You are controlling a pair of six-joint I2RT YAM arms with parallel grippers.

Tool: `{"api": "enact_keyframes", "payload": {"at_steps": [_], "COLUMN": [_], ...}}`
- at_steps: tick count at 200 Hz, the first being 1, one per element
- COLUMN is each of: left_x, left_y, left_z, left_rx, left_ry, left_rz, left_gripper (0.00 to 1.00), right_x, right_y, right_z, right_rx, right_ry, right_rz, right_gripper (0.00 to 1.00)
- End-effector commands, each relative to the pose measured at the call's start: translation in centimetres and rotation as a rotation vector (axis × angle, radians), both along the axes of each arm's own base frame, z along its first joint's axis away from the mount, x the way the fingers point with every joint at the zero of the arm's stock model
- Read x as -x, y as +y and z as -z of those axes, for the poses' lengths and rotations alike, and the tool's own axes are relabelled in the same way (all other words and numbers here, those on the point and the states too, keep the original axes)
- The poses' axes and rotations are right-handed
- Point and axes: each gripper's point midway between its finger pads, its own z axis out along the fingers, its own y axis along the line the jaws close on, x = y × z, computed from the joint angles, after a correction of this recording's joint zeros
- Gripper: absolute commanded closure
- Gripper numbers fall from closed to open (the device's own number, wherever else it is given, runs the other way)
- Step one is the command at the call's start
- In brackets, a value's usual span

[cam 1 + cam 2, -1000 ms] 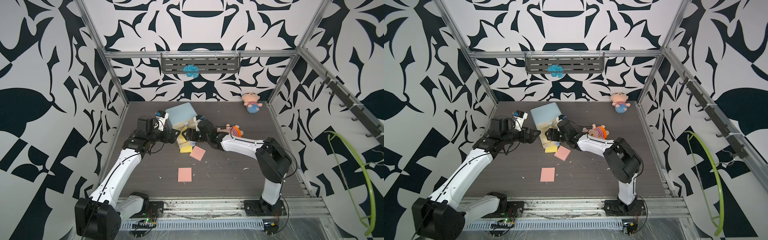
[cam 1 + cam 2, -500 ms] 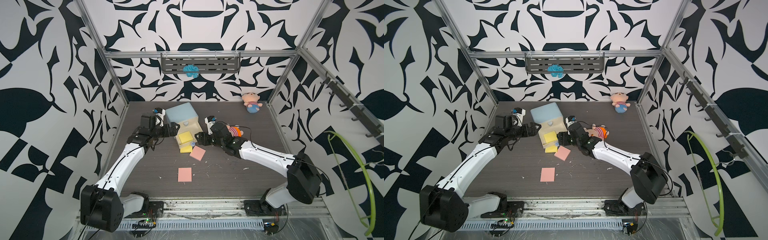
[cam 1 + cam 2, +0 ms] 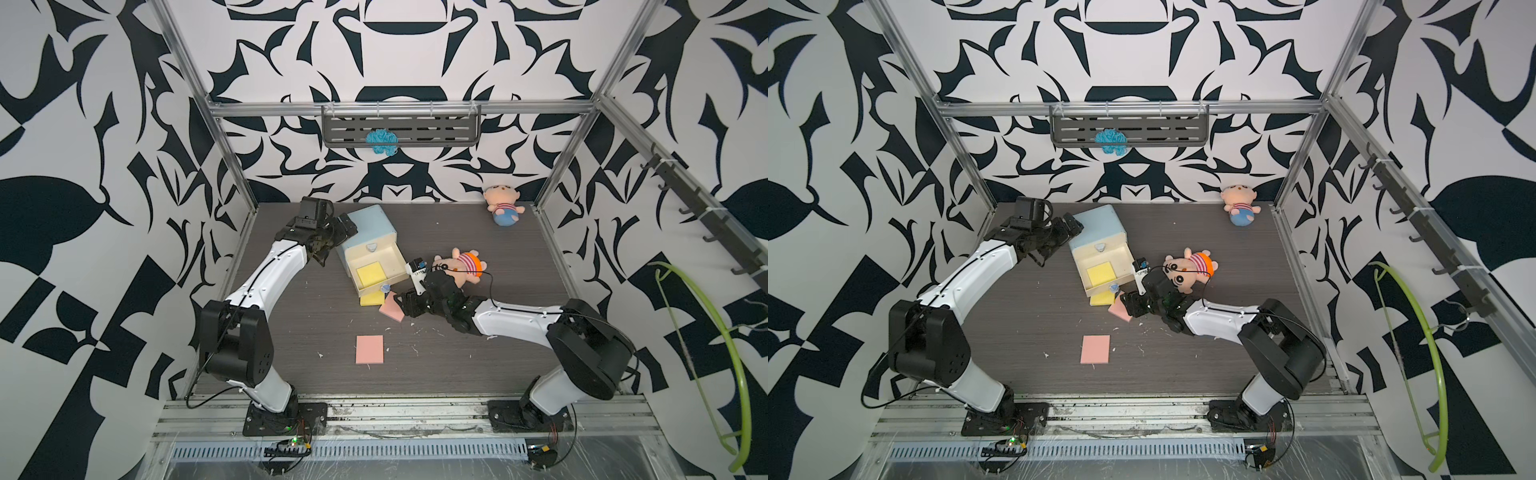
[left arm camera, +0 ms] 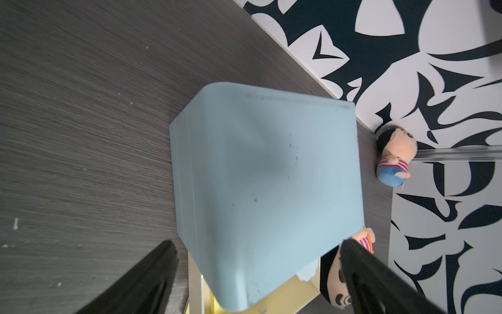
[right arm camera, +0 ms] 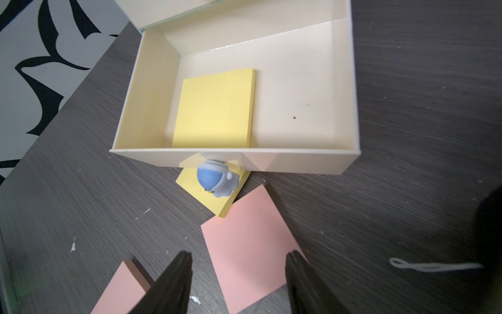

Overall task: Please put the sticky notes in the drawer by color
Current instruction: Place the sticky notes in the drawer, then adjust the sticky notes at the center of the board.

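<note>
One yellow pad (image 5: 214,108) lies in the pulled-out drawer (image 5: 339,89), second yellow pad (image 5: 221,205) on table (image 5: 81,204) partly under its front. Right gripper (image 5: 239,254) jaws apart over pink pad (image 5: 244,239); left gripper (image 4: 256,242) spread wide at blue chest (image 4: 266,168).

pale yellow pad (image 5: 214,108), cream drawer (image 5: 298,95)

drawer (image 3: 388,262) open | yellow pad (image 3: 370,274) inside | pink pad (image 3: 369,349) lying outside

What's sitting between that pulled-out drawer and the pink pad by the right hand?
A yellow pad, partly tucked under the drawer front, next to the pink pad. The right wrist view shows it.
</note>
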Motion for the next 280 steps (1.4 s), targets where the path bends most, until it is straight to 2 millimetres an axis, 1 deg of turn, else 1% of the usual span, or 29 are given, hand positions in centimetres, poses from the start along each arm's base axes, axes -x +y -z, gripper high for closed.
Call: {"api": "enact_keyframes", "payload": {"at_steps": [1,12,35,53,66,90,117,131,146,165,207,231,280], "left_x": [0.3,0.3,0.9,1.7,2.3,3.4,4.3,4.6,4.7,4.9,5.9,6.7,8.3], "left_y": [-0.2,-0.2,0.4,1.1,1.4,1.9,2.2,2.2,2.1,2.0,2.5,3.0,4.9], "left_z": [0.4,0.2,-0.3,-0.5,-0.5,-0.3,0.1,0.4,0.7,1.1,2.0,2.1,2.2], "left_rx": [-0.005,-0.012,-0.041,-0.065,-0.079,-0.098,-0.099,-0.097,-0.091,-0.087,-0.105,-0.126,-0.181], "left_ry": [0.05,0.042,0.015,-0.003,-0.003,-0.001,0.009,0.016,0.022,0.033,0.055,0.058,0.054], "left_rz": [-0.014,-0.01,-0.016,-0.024,-0.023,-0.024,-0.023,-0.023,-0.021,-0.016,-0.022,-0.026,-0.062], "left_gripper": [0.01,0.01,0.01,0.01,0.01,0.01,0.01,0.01,0.01,0.01,0.01,0.01,0.01], "right_x": [-1.0,-1.2,-1.6,-2.2,-2.9,-4.1,-5.4,-5.6,-5.7,-5.5,-5.1,-4.7,-2.5], "right_y": [2.2,2.6,3.3,3.6,3.5,3.8,3.5,3.7,4.3,5.4,6.9,7.7,10.1], "right_z": [-2.2,-1.6,-0.4,0.4,0.8,0.9,1.1,1.5,1.8,1.8,2.8,3.2,3.9], "right_rx": [-0.108,-0.124,-0.128,-0.123,-0.112,-0.097,-0.075,-0.077,-0.093,-0.141,-0.167,-0.175,-0.219], "right_ry": [-0.041,-0.019,0.009,0.017,0.013,-0.01,-0.044,-0.043,-0.031,-0.013,0.031,0.047,0.111], "right_rz": [-0.019,-0.011,-0.015,0.0,0.03,0.05,0.099,0.099,0.082,0.051,-0.004,-0.028,-0.092], "right_gripper": [0.4,0.41,0.5,0.69,0.75,0.76,0.76,0.76,0.77,0.8,0.81,0.81,0.83]}}
